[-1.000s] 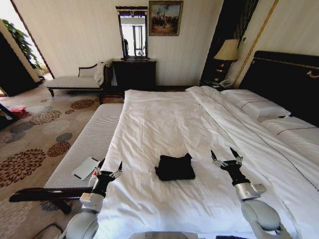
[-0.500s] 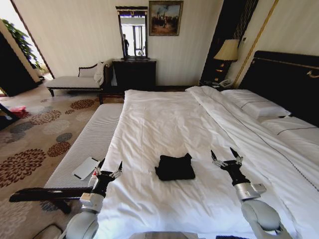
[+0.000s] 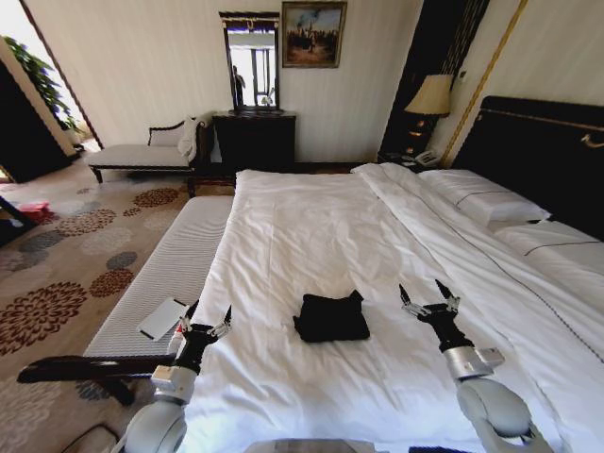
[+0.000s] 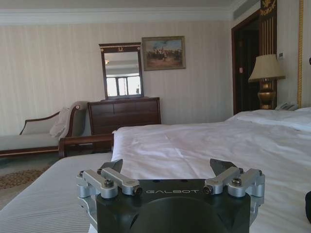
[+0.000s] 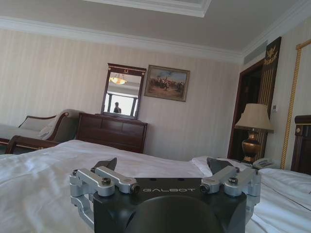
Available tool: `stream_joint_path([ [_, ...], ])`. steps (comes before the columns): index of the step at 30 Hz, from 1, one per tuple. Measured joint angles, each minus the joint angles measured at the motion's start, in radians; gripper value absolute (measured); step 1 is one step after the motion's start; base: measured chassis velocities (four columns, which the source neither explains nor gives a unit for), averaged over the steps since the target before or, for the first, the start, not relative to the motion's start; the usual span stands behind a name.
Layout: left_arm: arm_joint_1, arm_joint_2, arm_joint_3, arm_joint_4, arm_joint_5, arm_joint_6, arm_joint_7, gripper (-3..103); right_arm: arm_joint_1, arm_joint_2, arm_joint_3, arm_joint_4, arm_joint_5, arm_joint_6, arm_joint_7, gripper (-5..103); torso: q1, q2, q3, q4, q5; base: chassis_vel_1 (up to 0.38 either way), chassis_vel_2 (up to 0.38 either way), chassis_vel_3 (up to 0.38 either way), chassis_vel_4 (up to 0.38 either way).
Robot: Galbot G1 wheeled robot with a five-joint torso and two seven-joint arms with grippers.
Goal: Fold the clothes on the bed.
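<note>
Head view, nearest first: two grey arms rise from the lower edge. The left gripper [image 3: 208, 315] hangs over the near left edge of the bed [image 3: 311, 226], by the bench [image 3: 170, 274]; its thin dark fingers are spread wide and hold nothing. The right gripper [image 3: 427, 295] hovers over the white duvet [image 3: 396, 377], its pointed fingers likewise spread and empty. Between them, apart from both, lies the shirt [image 3: 331, 317], a small, soft, black, roughly rectangular bundle on the smooth, faintly creased duvet. On the ribbed, padded bench rests a flat white card-like thing [image 3: 161, 318]. Farther off are two plump pillows [image 3: 486, 198] against a dark headboard [image 3: 538, 151], a lamp [image 3: 432, 96] with a cream shade, a dark wooden dresser [image 3: 255, 140] under a mirror [image 3: 252, 64], a framed painting [image 3: 313, 34], a pale chaise [image 3: 142, 151] and a carpet [image 3: 57, 274] with brown flower medallions.

Left wrist view looks low across the bedding: the black block marked GALBOT carries silver linkages, its fingers [image 4: 111, 165] set far apart, with a sliver of something black, perhaps the shirt, at the picture's edge. It also shows the dresser's drawer fronts and the chaise's curved wooden arm.

Right wrist view tilts higher, past the right gripper's spread fingers [image 5: 105, 164], taking in the ceiling moulding, a light reflected in the mirror and a brass lamp base beside a telephone [image 5: 266, 163].
</note>
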Motion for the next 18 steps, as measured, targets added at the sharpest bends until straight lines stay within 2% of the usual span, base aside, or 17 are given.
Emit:
stream_joint_path([
  [18,0.0,0.0,0.0,0.0,0.0,0.0,0.0,100,0.0,0.0,0.0,0.0,0.0,0.0,0.0,100,0.0,0.0,0.0,0.0,0.0,0.0,0.0,0.0,0.0],
])
